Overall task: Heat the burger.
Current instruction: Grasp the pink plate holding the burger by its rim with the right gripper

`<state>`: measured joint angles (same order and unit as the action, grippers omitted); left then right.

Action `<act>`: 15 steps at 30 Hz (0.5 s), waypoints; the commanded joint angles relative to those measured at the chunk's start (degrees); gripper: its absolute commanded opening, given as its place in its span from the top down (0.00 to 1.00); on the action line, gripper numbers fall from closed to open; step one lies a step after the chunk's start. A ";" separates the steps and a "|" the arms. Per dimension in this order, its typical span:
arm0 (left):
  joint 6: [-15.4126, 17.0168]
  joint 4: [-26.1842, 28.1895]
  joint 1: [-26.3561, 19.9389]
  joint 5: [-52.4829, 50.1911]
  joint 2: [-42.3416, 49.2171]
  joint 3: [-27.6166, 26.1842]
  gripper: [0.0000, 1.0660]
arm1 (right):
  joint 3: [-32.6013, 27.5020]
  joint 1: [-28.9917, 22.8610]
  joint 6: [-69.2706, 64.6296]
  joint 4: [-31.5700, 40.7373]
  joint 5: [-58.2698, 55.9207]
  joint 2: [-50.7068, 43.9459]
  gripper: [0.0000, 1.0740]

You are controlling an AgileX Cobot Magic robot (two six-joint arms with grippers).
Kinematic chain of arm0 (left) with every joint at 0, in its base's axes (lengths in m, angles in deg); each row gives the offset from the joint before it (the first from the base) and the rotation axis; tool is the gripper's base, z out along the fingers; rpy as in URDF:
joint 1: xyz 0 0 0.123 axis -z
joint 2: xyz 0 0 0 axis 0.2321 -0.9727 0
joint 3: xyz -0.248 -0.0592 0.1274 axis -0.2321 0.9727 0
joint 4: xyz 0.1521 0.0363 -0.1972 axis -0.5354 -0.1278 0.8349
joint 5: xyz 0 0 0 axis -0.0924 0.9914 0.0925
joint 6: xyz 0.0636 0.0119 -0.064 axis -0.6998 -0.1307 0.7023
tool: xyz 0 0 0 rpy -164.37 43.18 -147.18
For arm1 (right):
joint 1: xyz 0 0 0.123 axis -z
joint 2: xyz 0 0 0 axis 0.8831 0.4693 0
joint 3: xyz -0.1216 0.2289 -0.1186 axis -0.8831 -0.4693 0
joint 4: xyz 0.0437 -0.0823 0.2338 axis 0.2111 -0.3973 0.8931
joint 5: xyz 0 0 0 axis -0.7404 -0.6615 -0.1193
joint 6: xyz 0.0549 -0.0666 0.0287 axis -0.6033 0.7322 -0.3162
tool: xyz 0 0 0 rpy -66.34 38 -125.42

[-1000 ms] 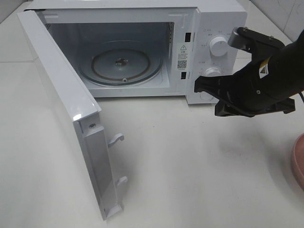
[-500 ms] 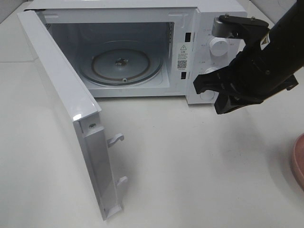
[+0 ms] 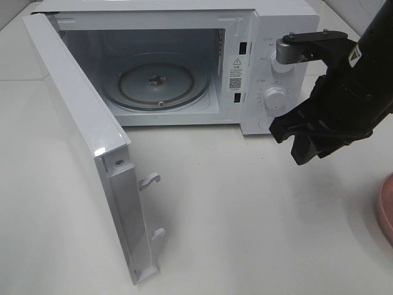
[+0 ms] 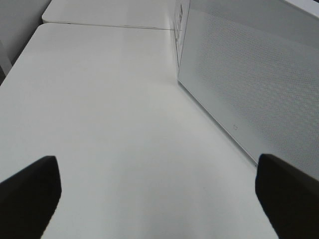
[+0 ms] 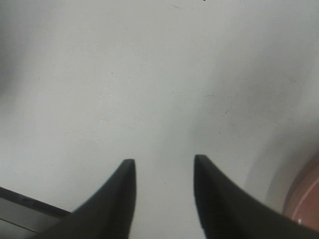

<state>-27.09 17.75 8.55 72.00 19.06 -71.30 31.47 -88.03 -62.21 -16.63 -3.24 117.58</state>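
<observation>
Spotter: Burger in sight?

Operator: No. None of my views shows it. I only see a pink plate (image 3: 387, 208) edge at the far right of the counter (image 3: 245, 215), so I judge the burger sits there, out of frame.

Spotter: And the oven?

Operator: The microwave (image 3: 295, 18) door (image 3: 73, 117) stands wide and the turntable (image 3: 156, 86) is bare, so I take fetching the burger as the step in hand.

Spotter: End effectors?

Operator: The right end effector (image 5: 163, 164) hangs above the counter in front of the lower knob (image 3: 276, 97), fingers apart with nothing between them. The left end effector (image 4: 157, 159) is spread wide beside the door's outer face, empty too.

Spotter: How do you plan it?

Operator: I'd swing the right arm toward the plate, well off the control panel. The present gap looks narrow for a bun, so I'd widen it first. Then I'd come down over the dome, close low on the sides and squeeze gently, since a soft bun may crush or shed its layers. I'd leave the left arm parked, away from the door.
</observation>
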 commanded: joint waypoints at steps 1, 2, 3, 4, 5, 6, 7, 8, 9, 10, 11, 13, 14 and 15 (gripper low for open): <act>0.00 0.11 0.23 -0.52 1.26 0.11 0.08 | 0.40 -0.11 1.03 -0.52 -0.80 -0.29 0.44; 0.00 0.11 0.23 -0.52 1.26 0.11 0.08 | 0.40 -0.11 1.60 -0.52 -0.80 -0.29 0.34; 0.00 0.11 0.23 -0.52 1.26 0.11 0.08 | 0.40 -0.11 2.81 -0.52 -1.09 -0.29 0.16; 0.00 0.11 0.23 -0.52 1.26 0.11 0.08 | 0.40 -0.11 2.81 -0.52 -1.09 -0.29 0.16; 0.00 0.11 0.23 -0.52 1.26 0.11 0.08 | 0.40 -0.11 3.72 -0.92 -1.49 -0.29 0.06; 0.00 0.11 0.23 -0.52 1.26 0.11 0.08 | 0.40 -0.11 3.84 -1.15 -1.89 -0.23 0.06; 0.00 0.11 0.23 -0.52 1.26 0.11 0.08 | 0.40 -0.11 3.84 -1.15 -1.89 -0.23 0.06; 0.00 0.11 0.23 -0.52 1.26 0.11 0.08 | 0.40 -0.11 3.84 -1.83 -2.75 -0.23 0.07; 0.00 0.11 0.23 -0.52 1.26 0.11 0.08 | 0.40 -0.11 3.84 -2.41 -3.38 -0.23 0.07; 0.00 0.11 0.23 -0.52 1.26 0.11 0.08 | 0.40 -0.11 3.84 -2.41 -3.38 -0.23 0.07; 0.00 0.11 0.23 -0.52 1.26 0.11 0.08 | 0.40 -0.11 3.78 -3.44 -4.58 -0.23 0.07; 0.00 0.11 0.23 -0.52 1.26 0.11 0.08 | 0.40 -0.11 3.78 -3.55 -5.39 -0.23 0.08; 0.00 0.11 0.23 -0.52 1.26 0.11 0.08 | 0.40 0.63 3.78 -3.72 -6.53 -0.23 0.08; 0.00 0.11 0.23 -0.52 1.26 0.11 0.08 | 0.34 1.32 3.78 -3.50 -6.99 -0.23 0.08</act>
<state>-27.09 17.75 8.55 72.00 19.06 -71.30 31.47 -87.80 -59.23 -19.73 -8.34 117.58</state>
